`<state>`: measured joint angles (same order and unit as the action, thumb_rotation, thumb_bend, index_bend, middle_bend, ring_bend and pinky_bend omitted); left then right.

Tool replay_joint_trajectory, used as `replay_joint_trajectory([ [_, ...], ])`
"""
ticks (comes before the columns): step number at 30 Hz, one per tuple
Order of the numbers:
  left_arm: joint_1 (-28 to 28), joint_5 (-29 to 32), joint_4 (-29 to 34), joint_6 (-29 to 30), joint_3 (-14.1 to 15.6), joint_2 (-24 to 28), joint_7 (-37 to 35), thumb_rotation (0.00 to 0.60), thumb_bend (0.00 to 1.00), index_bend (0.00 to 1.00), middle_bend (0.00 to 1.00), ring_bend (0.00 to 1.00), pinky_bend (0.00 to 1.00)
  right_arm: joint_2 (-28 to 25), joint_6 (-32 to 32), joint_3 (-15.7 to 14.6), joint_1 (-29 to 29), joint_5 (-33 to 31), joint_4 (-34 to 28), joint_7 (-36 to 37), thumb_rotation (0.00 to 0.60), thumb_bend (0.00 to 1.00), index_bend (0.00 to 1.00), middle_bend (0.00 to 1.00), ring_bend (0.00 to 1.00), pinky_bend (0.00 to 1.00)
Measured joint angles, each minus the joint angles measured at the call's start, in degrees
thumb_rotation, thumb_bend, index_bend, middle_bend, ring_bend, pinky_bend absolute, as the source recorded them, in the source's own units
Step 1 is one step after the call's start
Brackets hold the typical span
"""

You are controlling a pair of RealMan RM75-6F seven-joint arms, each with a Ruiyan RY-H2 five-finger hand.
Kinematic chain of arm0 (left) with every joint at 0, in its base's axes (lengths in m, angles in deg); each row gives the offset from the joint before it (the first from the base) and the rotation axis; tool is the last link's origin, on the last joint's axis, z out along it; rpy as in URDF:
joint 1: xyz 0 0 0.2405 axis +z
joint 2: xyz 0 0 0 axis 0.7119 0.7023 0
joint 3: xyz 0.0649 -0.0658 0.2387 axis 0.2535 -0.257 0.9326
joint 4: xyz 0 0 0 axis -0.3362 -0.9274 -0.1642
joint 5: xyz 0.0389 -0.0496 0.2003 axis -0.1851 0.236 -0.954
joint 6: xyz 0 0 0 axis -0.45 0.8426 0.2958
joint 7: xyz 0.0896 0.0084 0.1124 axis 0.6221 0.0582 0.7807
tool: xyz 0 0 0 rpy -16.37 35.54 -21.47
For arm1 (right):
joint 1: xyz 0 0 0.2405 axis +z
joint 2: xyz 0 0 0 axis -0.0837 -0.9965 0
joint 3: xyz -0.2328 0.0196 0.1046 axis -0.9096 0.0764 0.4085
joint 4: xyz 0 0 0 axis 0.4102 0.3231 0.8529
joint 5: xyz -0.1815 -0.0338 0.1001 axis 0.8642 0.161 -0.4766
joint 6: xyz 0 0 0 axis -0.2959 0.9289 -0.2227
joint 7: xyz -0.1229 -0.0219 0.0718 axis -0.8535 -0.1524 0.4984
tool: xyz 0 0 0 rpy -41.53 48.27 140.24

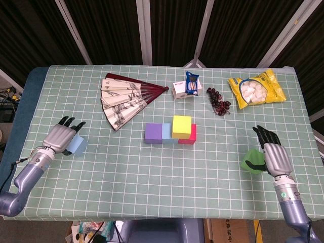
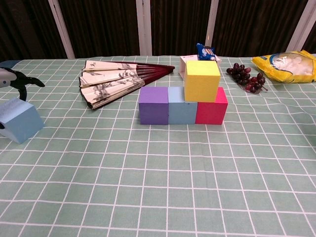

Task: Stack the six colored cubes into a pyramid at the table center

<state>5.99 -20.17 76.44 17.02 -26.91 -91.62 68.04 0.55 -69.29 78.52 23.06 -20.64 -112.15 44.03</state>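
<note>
At the table centre a purple cube [image 1: 153,133], a pale blue cube [image 1: 169,133] and a red cube [image 1: 189,135] stand in a row, touching. A yellow cube [image 1: 181,126] sits on top, over the blue and red ones. The chest view shows the same purple [image 2: 153,105], blue [image 2: 182,105], red [image 2: 212,107] and yellow [image 2: 202,81] cubes. My left hand [image 1: 63,135] lies against a light blue cube [image 1: 78,146] at the left, fingers [image 2: 22,79] stretched out above it. My right hand [image 1: 271,152] lies beside a green cube [image 1: 251,161] at the right, fingers straight.
A folding fan [image 1: 126,98] lies spread at the back left. A small snack box [image 1: 185,89], a bunch of dark grapes [image 1: 219,101] and a yellow snack bag [image 1: 256,88] sit along the back. The checked cloth [image 1: 162,182] covers the table.
</note>
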Motion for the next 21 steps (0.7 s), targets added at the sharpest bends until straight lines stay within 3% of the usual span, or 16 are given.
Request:
replay_joint_trajectory([
  [14,0.86,4.52,5.12,1.70,-3.15,0.15,-0.89,0.600,0.17,0.00,0.45,0.08,0.00,-0.05,0.06,-0.13,-0.02,0.25,-0.28,0.06,0.600,0.21,0.00,0.01,0.00,0.00],
  [21,-1.25,12.69,11.94,2.98,-6.88,1.12,4.28,0.600,0.22,0.00,0.45,0.08,0.01,-0.09,0.23,-0.07,0.03,0.19,-0.31,0.32,0.600,0.20,0.00,0.01,0.00,0.00],
])
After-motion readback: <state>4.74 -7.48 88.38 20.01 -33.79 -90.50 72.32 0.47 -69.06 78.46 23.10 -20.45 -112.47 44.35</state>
